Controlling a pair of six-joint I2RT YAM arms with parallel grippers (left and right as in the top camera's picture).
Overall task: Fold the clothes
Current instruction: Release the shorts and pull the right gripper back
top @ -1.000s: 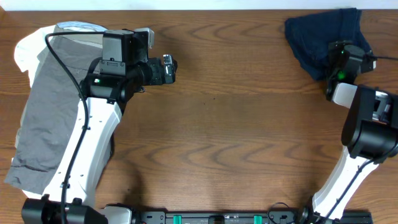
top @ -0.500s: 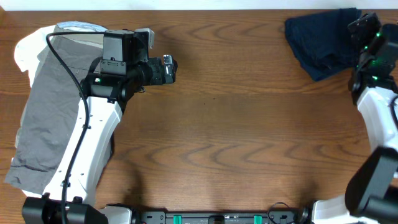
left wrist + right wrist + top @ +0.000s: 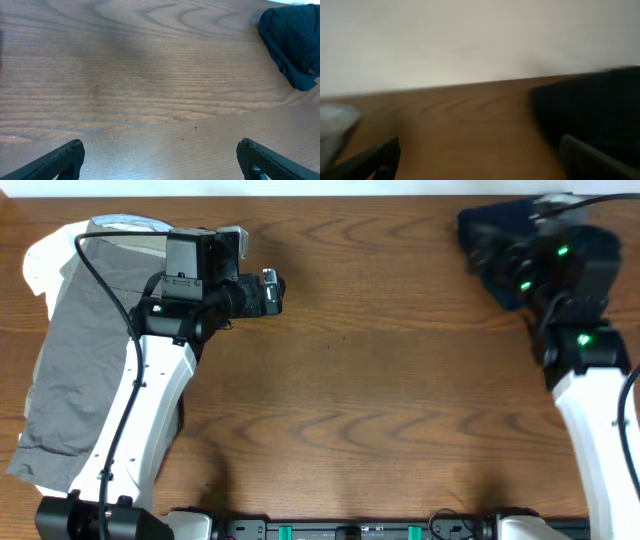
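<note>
The dark navy shorts [image 3: 490,230] lie folded in the table's far right corner. They also show in the left wrist view [image 3: 295,40] and, blurred, in the right wrist view [image 3: 600,110]. My right gripper [image 3: 497,260] hovers over the shorts' near part, pointing left; its jaws stand wide apart and empty [image 3: 480,152]. My left gripper [image 3: 270,292] is far from the shorts, at the left of the table, pointing right. It is open and empty above bare wood [image 3: 160,150].
Grey shorts [image 3: 80,360] lie spread at the left edge over a white garment [image 3: 45,255], under my left arm. A pale wall runs behind the table's far edge [image 3: 470,40]. Bare wood [image 3: 380,380] lies between the two arms.
My right arm has swung from the right edge up and over the navy shorts, its gripper now pointing left. The left arm has not moved.
</note>
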